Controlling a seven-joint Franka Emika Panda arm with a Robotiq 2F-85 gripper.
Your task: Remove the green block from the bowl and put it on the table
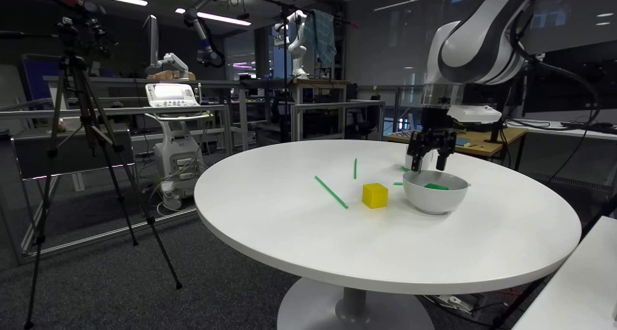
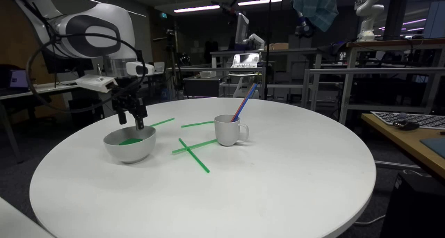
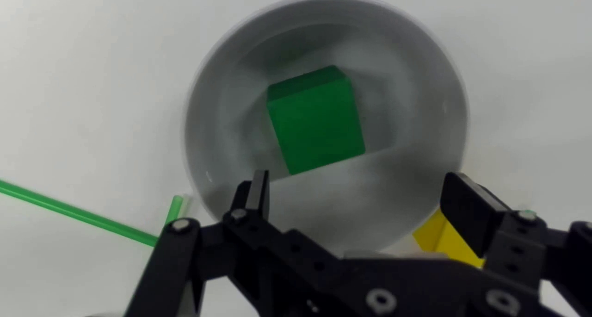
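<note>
I have the black two-finger gripper (image 3: 356, 192) at a wide setting: its fingers stand well apart, and in both exterior views they point down. The white-and-dark robot arm (image 1: 475, 48) carries it above the shallow round white bowl (image 1: 434, 204). From these views I cannot tell whether a fingertip touches the rim.

The bright green chunky block (image 3: 319, 125) is located inside the bowl, apart from the fingers; the wrist view gives me its broad upper face and one side. The bowl stands upright on the large round white table (image 2: 243, 196).

Adjacent items: I read a bright yellow cube (image 1: 374, 196) on the table just beside the bowl; in the wrist view, a finger covers part of it. Four thin green sticks (image 2: 194, 155) lie on the table; in an exterior view I see two of them cross. Near the crossed pair, a white mug (image 2: 226, 133) with a side handle stands upright. Inside the mug, thin blue and red sticks (image 2: 245, 100) lean with their upper ends above its rim.
</note>
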